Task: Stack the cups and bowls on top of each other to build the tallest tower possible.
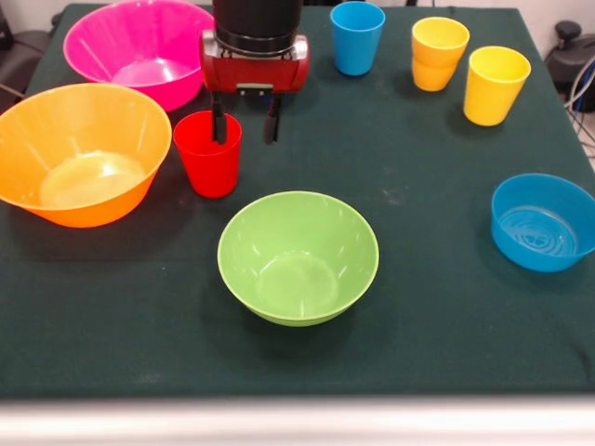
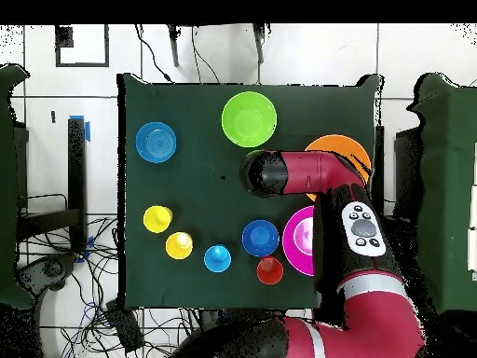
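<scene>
- Step in hand, as I read it: pick the red cup [image 1: 209, 165]. No tower yet; every piece sits alone on the table [image 1: 418, 316], save perhaps the yellow cup at 1.
- In the front view the red cup is upright at 11 o'clock from the green bowl [image 1: 297, 255] and just beside the orange bowl [image 1: 79, 153], at its 3 o'clock.
- Gripper [image 1: 246, 121] is open and holds nothing. One of the fingers [image 1: 219, 121] dips inside the cup mouth. The other hangs outside, at the cup's 3 o'clock, clear of the wall.
- To do it well:
  - Close on the wall near the rim only once the outer finger is down level with it.
  - Lift straight up, because the glossy taper may slip or tip.
  - Keep clear of the orange bowl's rim.
  - The wide green bowl looks like the best base.
- Bowls, 5:
  - Pink [image 1: 139, 42], at the table's 11 o'clock.
  - Orange, at 9.
  - Green, at centre.
  - Light blue [image 1: 544, 221], at 3.
  - Dark blue [image 2: 261, 237], seen only in the overhead view, since the arm hides it from the front.
- Cups, 4 sure:
  - Red.
  - Light blue cup [image 1: 356, 37], at 12.
  - Yellow cup [image 1: 437, 51], at 1.
  - Yellow [image 1: 495, 84], at 2.
- The yellow cup at 1 shows a mid-height step. It may be two nested cups; can't tell.
- The overhead view also shows a small red round thing [image 2: 269, 270] by the pink bowl. Can't tell what it is.
</scene>
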Tool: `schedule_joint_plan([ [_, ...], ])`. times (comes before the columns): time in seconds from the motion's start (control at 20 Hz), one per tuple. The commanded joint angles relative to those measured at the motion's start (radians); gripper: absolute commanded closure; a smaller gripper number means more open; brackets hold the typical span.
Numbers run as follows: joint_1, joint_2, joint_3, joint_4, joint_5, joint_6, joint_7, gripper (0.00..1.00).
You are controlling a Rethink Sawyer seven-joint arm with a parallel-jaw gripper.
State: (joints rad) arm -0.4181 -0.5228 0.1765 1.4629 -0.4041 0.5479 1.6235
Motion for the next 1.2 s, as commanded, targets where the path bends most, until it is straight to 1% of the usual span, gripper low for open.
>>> schedule_joint_plan([
  [0.05,-0.013,0.083,0.008,-0.042,-0.053,-0.011,0.009,0.0],
  [0.45,0.007,0.132,-0.001,-0.089,-0.05,-0.013,0.029,0.0],
  [0.75,0.016,0.143,-0.012,-0.099,-0.047,-0.013,0.034,0.0],
  [1.05,0.018,0.137,-0.019,-0.087,-0.037,0.001,0.026,0.0],
  [1.1,0.018,0.138,-0.019,-0.086,-0.035,0.001,0.025,1.0],
  [1.2,0.018,0.138,-0.02,-0.085,-0.034,0.005,0.025,1.0],
])
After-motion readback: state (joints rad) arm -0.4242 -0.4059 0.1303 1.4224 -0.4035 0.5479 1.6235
